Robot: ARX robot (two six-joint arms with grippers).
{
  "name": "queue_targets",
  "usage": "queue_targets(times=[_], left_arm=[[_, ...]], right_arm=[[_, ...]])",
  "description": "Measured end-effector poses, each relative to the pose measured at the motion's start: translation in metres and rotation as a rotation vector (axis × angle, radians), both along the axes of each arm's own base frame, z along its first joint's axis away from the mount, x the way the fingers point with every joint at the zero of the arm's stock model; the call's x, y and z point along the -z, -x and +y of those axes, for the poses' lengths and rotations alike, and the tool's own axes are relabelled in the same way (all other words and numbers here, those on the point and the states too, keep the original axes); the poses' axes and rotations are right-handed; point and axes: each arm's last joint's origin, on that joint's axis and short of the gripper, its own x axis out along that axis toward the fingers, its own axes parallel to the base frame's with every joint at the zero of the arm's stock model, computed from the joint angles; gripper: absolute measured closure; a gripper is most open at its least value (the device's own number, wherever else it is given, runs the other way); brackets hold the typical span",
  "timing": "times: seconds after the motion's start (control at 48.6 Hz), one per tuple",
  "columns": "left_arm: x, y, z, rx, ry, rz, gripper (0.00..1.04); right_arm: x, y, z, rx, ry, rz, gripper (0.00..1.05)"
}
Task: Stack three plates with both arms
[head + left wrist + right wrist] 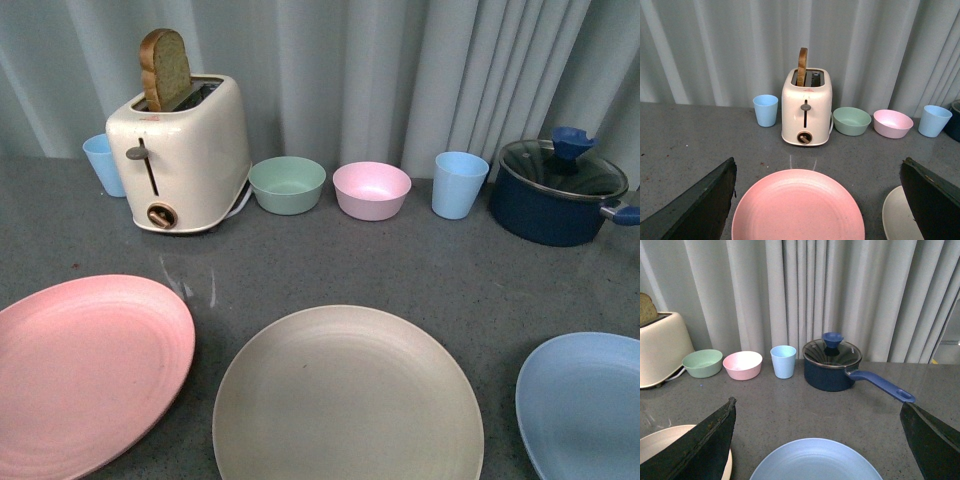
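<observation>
Three plates lie flat and apart along the near edge of the grey counter: a pink plate (85,370) at the left, a beige plate (345,400) in the middle, a light blue plate (585,405) at the right. My left gripper (822,200) hangs open above the pink plate (797,207), with the beige plate's rim (895,217) beside one finger. My right gripper (822,440) is open over the light blue plate (815,460); the beige plate's edge (660,440) shows at one side. Neither gripper appears in the front view.
At the back stand a cream toaster (185,140) holding a slice of bread (165,68), a blue cup (103,163) to its left, a green bowl (287,184), a pink bowl (371,189), another blue cup (459,184) and a lidded navy pot (558,190). Curtains hang behind.
</observation>
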Motion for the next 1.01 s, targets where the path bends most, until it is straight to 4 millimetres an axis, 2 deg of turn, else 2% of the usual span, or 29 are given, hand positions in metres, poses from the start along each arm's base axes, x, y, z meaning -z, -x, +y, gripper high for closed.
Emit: queue_targets(times=[0.741,0.761,0.864,1.008], left_arm=[[0.000,0.000,0.000,0.004,0.004,0.002,0.07],[0.001,0.000,0.000,0.014,0.010,0.018,0.07],[0.000,-0.010,0.008,0.116,0.242,0.350,0.07],[-0.008,-0.042,0.036,0.074,0.295,0.401,0.07]], right_arm=[[0.000,0.000,0.000,0.000,0.000,0.000,0.07],[0.000,0.000,0.000,0.000,0.000,0.000,0.07],[0.000,0.000,0.000,-0.002,0.000,0.000,0.07],[0.000,0.000,0.000,0.001,0.000,0.000,0.07]])
